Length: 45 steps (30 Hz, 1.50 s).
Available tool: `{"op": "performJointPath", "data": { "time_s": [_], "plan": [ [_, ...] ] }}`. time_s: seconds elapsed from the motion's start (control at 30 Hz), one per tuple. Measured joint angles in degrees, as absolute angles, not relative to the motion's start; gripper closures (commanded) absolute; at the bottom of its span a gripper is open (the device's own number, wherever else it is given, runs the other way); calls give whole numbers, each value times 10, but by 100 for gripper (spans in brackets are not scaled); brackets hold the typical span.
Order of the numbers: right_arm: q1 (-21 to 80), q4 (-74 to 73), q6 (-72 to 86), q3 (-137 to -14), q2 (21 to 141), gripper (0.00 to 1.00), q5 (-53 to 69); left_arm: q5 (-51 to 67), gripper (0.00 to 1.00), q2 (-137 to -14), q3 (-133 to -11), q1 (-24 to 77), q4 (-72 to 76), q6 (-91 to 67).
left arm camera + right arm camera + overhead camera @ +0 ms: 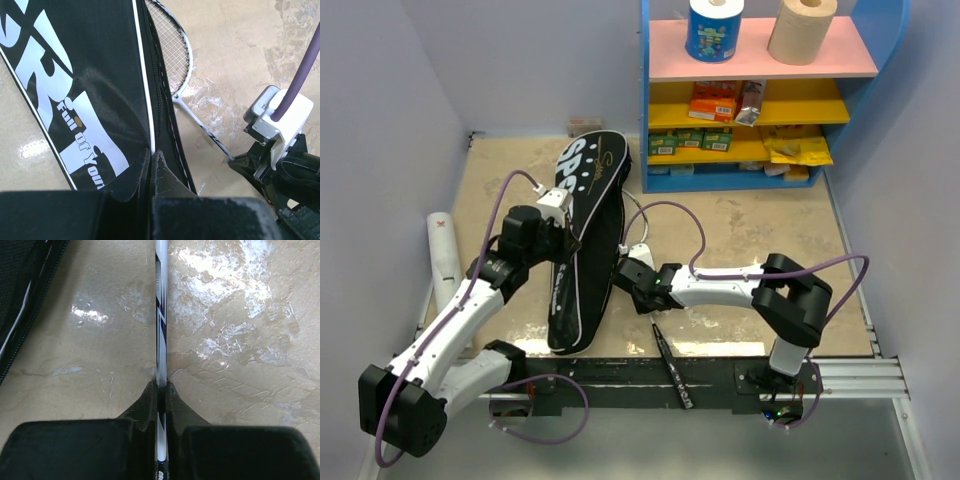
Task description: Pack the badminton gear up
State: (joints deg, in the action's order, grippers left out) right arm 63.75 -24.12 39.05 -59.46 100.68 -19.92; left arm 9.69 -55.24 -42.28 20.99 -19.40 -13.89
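The right gripper (160, 388) pinches the white racket shaft (160, 315), which runs straight between its 2 fingers. The left gripper (151, 156) clamps the black cover (90, 75) at its zippered edge.

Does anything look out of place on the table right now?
The racket lies partly under the black cover, its strung head poking past the zipper edge, with the right claw clamped on its shaft. The left claw pinches the cover's edge.
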Motion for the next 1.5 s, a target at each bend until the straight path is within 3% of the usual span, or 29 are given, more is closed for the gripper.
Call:
{"op": "performJointPath", "data": {
  "time_s": [0.33,0.53,1.03,1.5],
  "plan": [
    [681,-338,442,-599,958,100,-222,103,100,-544,-423,210,-194,-139],
    [771,-413,510,-595,868,100,-234,117,100,-545,-413,210,-191,-140],
    [981,-655,763,-572,780,100,-276,122,100,-556,-413,210,-189,-140],
    [1035,-747,904,-581,727,100,-328,107,100,-560,-413,210,-190,-139]
  ]
}}
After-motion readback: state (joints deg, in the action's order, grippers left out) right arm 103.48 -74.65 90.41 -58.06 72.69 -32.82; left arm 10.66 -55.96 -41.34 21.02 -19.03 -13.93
